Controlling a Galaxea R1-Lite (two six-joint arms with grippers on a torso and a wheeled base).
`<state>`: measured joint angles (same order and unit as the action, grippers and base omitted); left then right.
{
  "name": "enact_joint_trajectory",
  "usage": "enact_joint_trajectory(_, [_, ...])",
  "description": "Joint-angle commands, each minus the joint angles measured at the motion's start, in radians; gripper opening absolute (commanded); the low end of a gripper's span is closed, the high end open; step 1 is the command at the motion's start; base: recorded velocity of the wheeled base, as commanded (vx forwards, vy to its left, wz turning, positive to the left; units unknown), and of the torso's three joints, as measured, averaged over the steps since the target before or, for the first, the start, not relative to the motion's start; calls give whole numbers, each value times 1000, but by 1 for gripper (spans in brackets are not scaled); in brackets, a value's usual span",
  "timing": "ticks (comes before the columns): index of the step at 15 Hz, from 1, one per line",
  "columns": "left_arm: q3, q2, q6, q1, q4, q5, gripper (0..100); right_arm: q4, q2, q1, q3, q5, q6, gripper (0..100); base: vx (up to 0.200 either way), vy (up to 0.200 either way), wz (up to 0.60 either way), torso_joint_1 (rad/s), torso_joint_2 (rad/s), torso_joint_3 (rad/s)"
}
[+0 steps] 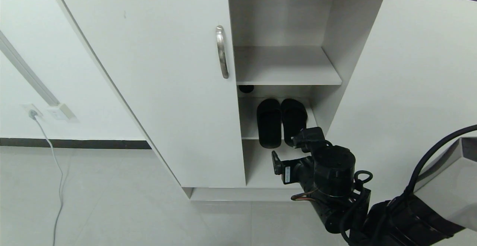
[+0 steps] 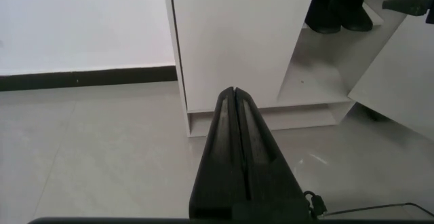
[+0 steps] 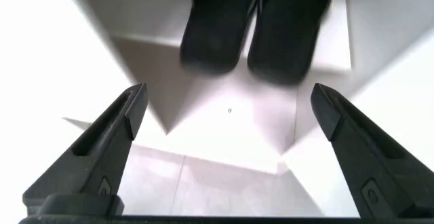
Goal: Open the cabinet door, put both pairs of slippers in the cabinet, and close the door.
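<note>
The right end effector (image 1: 288, 150) is spread and empty, just short of the pair of black rubber slippers (image 1: 282, 121) lying ahead on the white cabinet shelf (image 1: 247, 121). A straight pull-back is advised, kept clear of the open white door (image 1: 410, 89) alongside. The left end effector (image 2: 234, 96) is pressed together.

The right gripper (image 3: 228, 94) takes up the near part of the frame, its two black fingers (image 3: 102, 149) spread wide apart and holding nothing. In the gap between them, farther off, a pair of black slippers (image 3: 254, 27) lies side by side and touching on a white shelf (image 3: 339, 51) inside the white cabinet (image 3: 102, 27), with their near ends reaching the shelf's front edge. In the middle of the frame, below that shelf, the bottom board (image 3: 230, 125) is bare, and pale floor tiles (image 3: 203, 183) lie nearer the gripper.
</note>
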<state>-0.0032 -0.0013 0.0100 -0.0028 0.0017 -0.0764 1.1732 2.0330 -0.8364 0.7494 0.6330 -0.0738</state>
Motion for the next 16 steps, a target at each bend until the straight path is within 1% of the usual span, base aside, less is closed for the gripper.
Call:
enact_joint_trajectory(1, [0, 1, -1, 0, 0, 0, 0, 2, 1, 2, -1, 1, 0, 100, 0, 0, 0, 0, 0, 0])
enact_joint_trajectory(9, [0, 1, 1, 0, 1, -2, 0, 13, 0, 0, -4, 2, 0, 100, 0, 0, 0, 0, 0, 0])
enact_joint_trajectory(16, [0, 1, 1, 0, 1, -2, 0, 13, 1, 0, -10, 2, 0, 100, 0, 0, 0, 2, -2, 175])
